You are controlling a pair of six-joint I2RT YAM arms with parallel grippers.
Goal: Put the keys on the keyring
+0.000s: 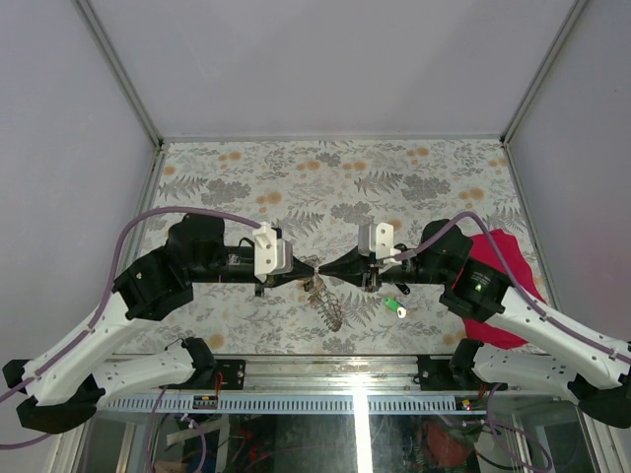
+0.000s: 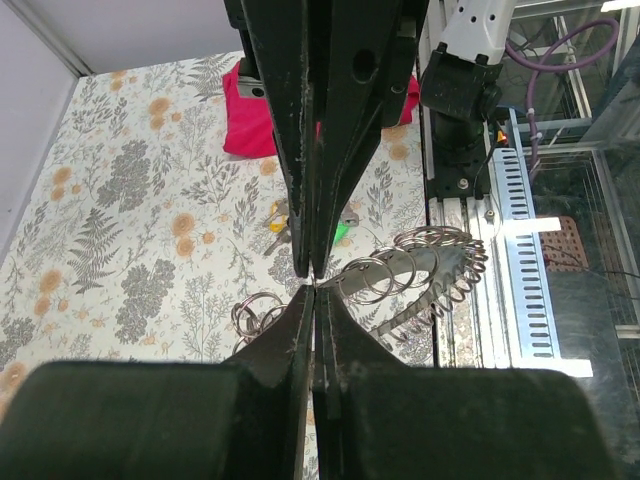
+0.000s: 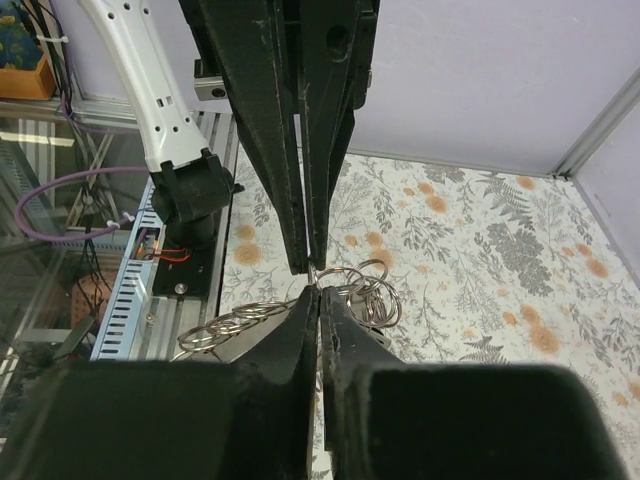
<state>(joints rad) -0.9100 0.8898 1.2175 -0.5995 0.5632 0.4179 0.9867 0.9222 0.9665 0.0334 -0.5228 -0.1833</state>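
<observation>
Silvery links of the chain are seen trailing in loose loops below the keyring, on the near side of the flowered tabletop. Just right of the chain, a green key is laid flat on the tabletop. In the left wrist view a yellow key is seen close beside it. Both keys lie apart from the ring.

Above the chain, the keyring is held up at the spot where the two arms meet tip to tip. The left pincer is clamped on the keyring, its fingers pressed together. The right pincer is closed at the same ring, but whether the ring is actually gripped by it cannot be told.

Farther right, a crimson cloth is partly covered by the right arm.
</observation>
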